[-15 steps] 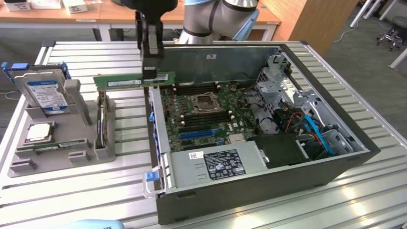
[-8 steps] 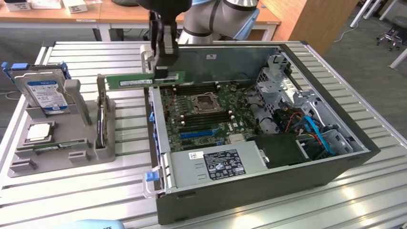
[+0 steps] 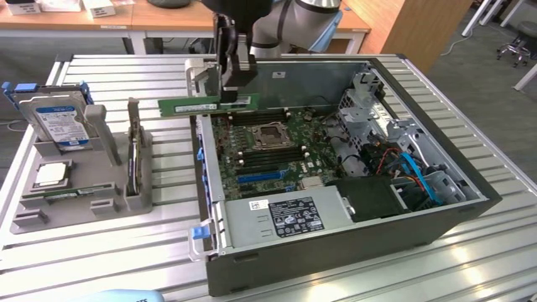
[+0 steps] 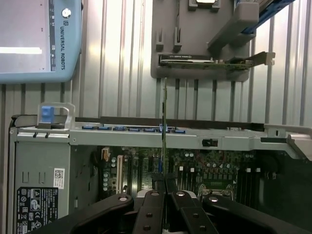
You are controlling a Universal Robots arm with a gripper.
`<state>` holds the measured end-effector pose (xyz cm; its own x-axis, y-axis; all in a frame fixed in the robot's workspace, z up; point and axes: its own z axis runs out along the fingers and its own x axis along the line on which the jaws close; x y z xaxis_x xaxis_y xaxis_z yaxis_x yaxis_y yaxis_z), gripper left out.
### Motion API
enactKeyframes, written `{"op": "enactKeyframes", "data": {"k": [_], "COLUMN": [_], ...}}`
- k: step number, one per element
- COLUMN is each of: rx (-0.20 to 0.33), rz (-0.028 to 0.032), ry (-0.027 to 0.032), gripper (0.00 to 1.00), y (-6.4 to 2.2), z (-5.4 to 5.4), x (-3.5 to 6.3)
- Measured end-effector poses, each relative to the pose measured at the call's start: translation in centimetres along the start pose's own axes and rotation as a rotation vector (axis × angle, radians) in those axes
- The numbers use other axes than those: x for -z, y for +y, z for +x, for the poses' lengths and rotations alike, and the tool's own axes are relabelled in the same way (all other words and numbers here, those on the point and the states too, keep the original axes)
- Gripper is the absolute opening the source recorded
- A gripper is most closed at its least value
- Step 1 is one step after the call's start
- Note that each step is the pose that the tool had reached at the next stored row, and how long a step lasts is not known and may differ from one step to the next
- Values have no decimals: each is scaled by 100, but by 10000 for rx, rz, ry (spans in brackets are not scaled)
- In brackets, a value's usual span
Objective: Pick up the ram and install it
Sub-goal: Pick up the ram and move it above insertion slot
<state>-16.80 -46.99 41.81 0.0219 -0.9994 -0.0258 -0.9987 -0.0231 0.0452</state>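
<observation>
One ram point(image 3: 201, 106) is clamped tight in the gripper's point(image 3: 229, 94) fingers. It hangs level and on edge above the open computer case's point(image 3: 336, 258) wall at the exterior view's left, long axis across that view. On the bench point(image 3: 100, 251), one gray holder point(image 3: 126, 201) carries one hard drive point(image 3: 60, 123) and one processor chip point(image 3: 50, 174).

Free air above the motherboard point(image 3: 261, 151), between chassis wall point(image 3: 205, 165) and drive cage point(image 3: 370, 108).

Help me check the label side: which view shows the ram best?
The exterior view: the ram shows broadside, green face and pale label visible, clamped in the shut gripper over the open computer case's edge. The wrist view shows it edge-on, a thin green line.
</observation>
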Motion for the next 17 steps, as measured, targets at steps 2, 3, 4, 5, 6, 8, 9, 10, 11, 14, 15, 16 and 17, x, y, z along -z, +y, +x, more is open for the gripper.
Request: {"op": "enactKeyframes", "data": {"k": [2,3,4,5,6,8,9,10,11,14,15,16,17], "rx": [2,3,5,7,8,9,11,13,15,19,21,23,25], "rz": [-1,-1,-1,0,0,0,0,0,-1,0,0,0,-1], "ry": [0,0,1,1,1,0,0,1,1,0,1,1,1], "gripper": [12,12,12,12,12,12,12,12,12,12,12,12,12], "y": [-50,-75,-101,-127,-154,-208,-235,-262,-288,-370,-397,-424,-452], "z": [2,3,4,5,6,8,9,10,11,14,15,16,17], "x": [3,4,5,6,7,9,11,12,14,17,18,19,21]}}
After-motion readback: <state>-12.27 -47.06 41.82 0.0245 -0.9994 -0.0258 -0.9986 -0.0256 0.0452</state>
